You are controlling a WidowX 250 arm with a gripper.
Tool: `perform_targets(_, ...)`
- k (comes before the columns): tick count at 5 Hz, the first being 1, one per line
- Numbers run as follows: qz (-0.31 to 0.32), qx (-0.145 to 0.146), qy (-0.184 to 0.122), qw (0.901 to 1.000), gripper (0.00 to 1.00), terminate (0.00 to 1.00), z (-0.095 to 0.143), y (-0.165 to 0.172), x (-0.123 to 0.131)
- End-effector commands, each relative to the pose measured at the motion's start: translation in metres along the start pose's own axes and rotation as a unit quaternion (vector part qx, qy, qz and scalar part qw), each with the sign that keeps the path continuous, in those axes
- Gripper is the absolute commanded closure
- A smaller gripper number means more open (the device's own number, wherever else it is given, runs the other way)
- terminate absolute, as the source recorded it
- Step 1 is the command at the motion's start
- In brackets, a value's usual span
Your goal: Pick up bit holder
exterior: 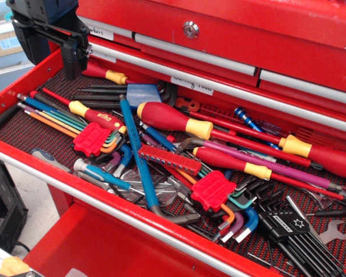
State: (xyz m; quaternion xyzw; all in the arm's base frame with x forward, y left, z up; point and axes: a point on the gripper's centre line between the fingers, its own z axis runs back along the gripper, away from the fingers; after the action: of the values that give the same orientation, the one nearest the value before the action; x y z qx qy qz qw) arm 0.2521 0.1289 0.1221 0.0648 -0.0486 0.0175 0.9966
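The bit holder (pixel 161 160) is a slim red bar with a row of small sockets. It lies slanted in the middle of the open red tool drawer (pixel 29 156), on top of hex keys and beside a long blue key (pixel 136 161). My gripper (pixel 75 62) is black and hangs at the drawer's far left corner, well up and to the left of the bit holder. It holds nothing that I can see. Its fingers point down, and their gap is not clear against the dark body.
Two squarish red clips with fanned coloured hex keys lie at the left (pixel 92 139) and front middle (pixel 212 190). Fat red-and-yellow screwdrivers (pixel 170 118) (pixel 233 163) lie right behind the bit holder. A black hex key set (pixel 291 228) is at the right. Closed drawers (pixel 219 40) rise behind.
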Motion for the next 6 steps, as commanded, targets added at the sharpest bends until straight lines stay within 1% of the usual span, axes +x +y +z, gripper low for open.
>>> perform_targets(1, 0.000, 0.000, 0.000, 1.0000, 0.00, 0.00, 0.000, 0.000, 0.000)
perform_targets(2, -0.120, -0.027, -0.027, 0.9920, 0.00, 0.00, 0.011, -0.024, 0.008)
perform_targets(3, -0.238, -0.047, -0.062, 0.9681, 0.00, 0.00, 0.009, -0.057, 0.006)
perform_targets(4, -0.359, -0.071, -0.034, 0.9302, 0.00, 0.00, 0.006, -0.080, 0.003)
perform_targets(5, -0.450, -0.038, -0.037, 0.8913, 0.00, 0.00, -0.001, -0.111, 0.003)
perform_targets(6, -0.479, -0.029, -0.040, 0.8762, 0.00, 0.00, -0.016, -0.135, 0.001)
